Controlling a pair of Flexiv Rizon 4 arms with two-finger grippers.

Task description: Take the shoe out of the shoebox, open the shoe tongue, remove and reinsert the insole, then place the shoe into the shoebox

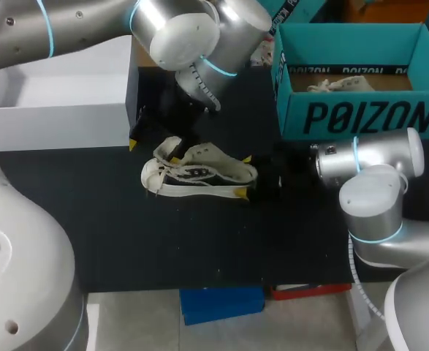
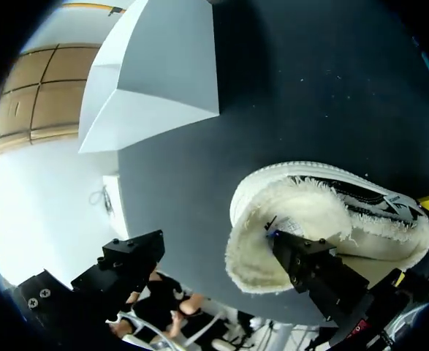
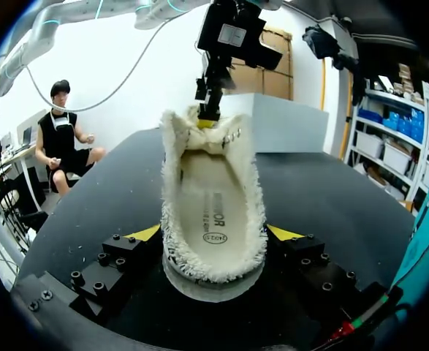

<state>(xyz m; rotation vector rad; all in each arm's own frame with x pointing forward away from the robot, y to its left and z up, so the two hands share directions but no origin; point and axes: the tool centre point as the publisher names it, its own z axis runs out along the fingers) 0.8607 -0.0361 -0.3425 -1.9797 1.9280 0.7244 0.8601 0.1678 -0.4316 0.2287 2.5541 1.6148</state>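
Right gripper [image 3: 214, 232] clamped across shoe [image 3: 213, 183] heel; left gripper [image 2: 214, 248] spread wide, one finger at shoe's opening, gripping nothing.

The cream shoe [image 1: 199, 175], frayed at its edges and dark along the side panel, rests mid-table with its toe toward 9 o'clock and its heel toward 3. Its tongue [image 3: 208, 130] stands lifted, baring the pale insole [image 3: 213, 212]. The open teal shoebox [image 1: 360, 117] sits at the shoe's 1 o'clock.
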